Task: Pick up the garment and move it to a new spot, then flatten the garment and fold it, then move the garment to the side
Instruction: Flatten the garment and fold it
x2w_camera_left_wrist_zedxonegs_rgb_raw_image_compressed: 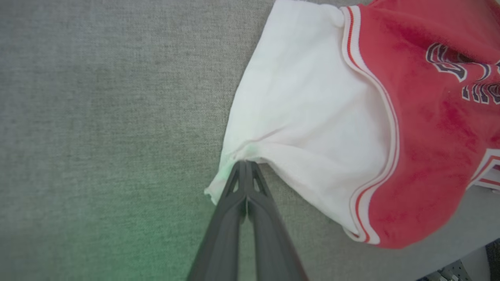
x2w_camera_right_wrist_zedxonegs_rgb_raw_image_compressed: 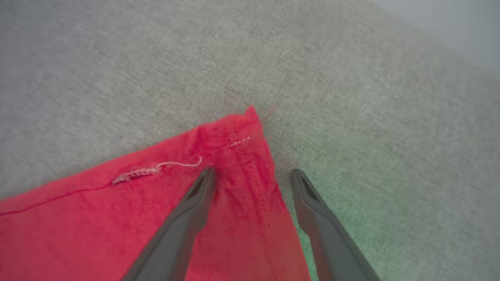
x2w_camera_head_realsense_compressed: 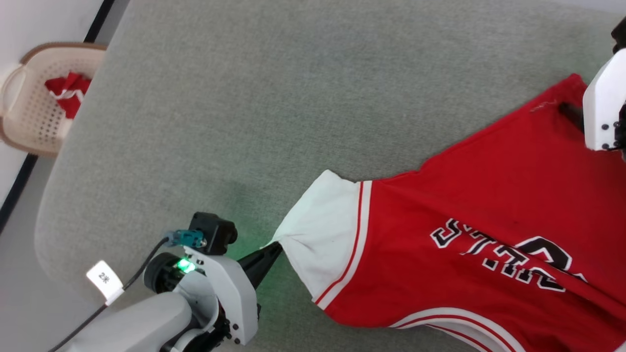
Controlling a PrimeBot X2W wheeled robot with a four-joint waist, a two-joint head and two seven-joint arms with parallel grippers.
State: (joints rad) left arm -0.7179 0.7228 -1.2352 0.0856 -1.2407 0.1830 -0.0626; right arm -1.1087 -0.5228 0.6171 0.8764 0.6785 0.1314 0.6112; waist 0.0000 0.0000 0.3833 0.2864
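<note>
One garment (x2w_camera_head_realsense_compressed: pixel 464 205): the left gripper (x2w_camera_left_wrist_zedxonegs_rgb_raw_image_compressed: pixel 246 164) pinches its white sleeve (x2w_camera_left_wrist_zedxonegs_rgb_raw_image_compressed: pixel 304 117) edge. The right gripper (x2w_camera_right_wrist_zedxonegs_rgb_raw_image_compressed: pixel 253 173), jaws apart, straddles its hem corner (x2w_camera_right_wrist_zedxonegs_rgb_raw_image_compressed: pixel 242 128). Bare grey surface (x2w_camera_head_realsense_compressed: pixel 244 98) lies beyond both.

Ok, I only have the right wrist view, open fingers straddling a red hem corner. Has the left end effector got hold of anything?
Observer: Yes, the left end effector is shut on the white sleeve of the T-shirt, at its cuff.
Operator: Which side of the shirt faces up?
Observer: The printed side; lettering shows on the red chest.
Operator: Anything else around?
Observer: A beige perforated basket holding a red-and-white cloth stands off the grey surface's edge, head view's upper left.
</note>
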